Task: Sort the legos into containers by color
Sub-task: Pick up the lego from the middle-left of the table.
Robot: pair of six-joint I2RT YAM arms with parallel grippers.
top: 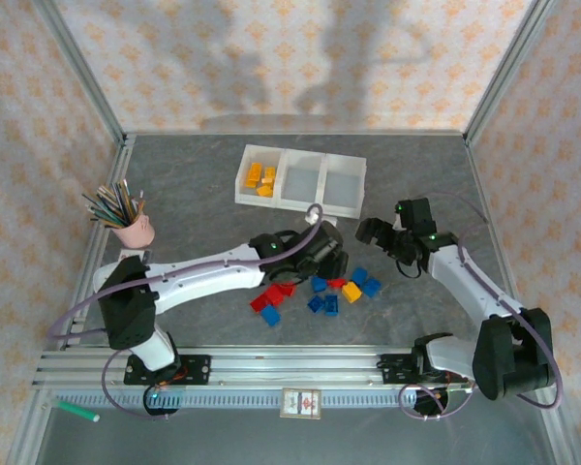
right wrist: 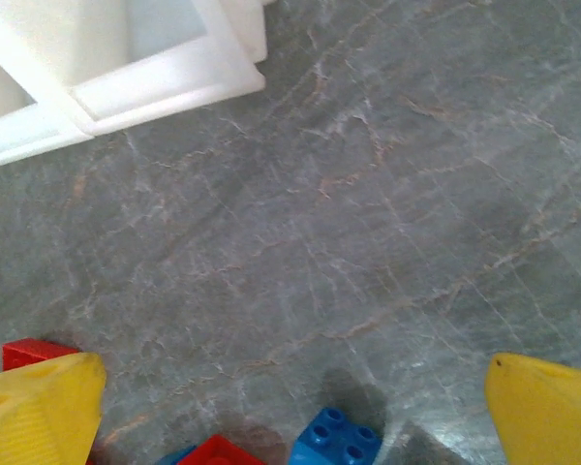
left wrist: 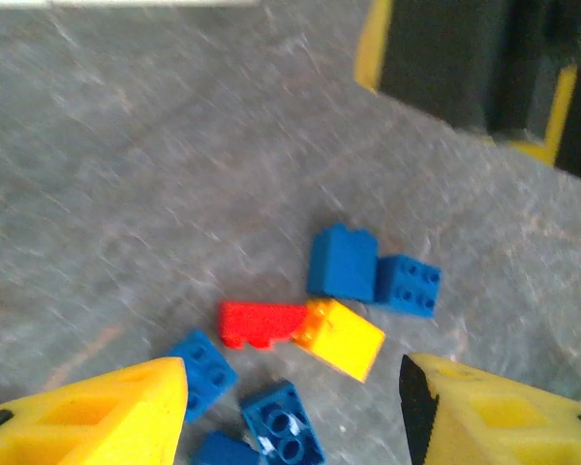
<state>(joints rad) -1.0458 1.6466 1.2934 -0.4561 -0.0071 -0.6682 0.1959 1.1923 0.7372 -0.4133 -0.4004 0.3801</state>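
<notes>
Small studded plastic bricks (top: 321, 303) in red, blue and yellow-orange lie heaped on the grey stone-patterned table (top: 194, 184). A few yellow-orange ones (top: 259, 179) sit in the low white plastic tray's (top: 271, 201) left compartment. The left gripper (left wrist: 292, 397) hangs over the heap, jaws apart and empty. The right gripper (right wrist: 295, 407) is just beside it, spread wide.

Table (top: 203, 184): bare ground at 10 o'clock of brick cluster (top: 320, 291). Obstructions: tray (top: 290, 204), 12 o'clock; left gripper (left wrist: 292, 383), between tray and cluster; pencil cup (top: 134, 231), 9 o'clock; right gripper (right wrist: 295, 387), 2 o'clock.
</notes>
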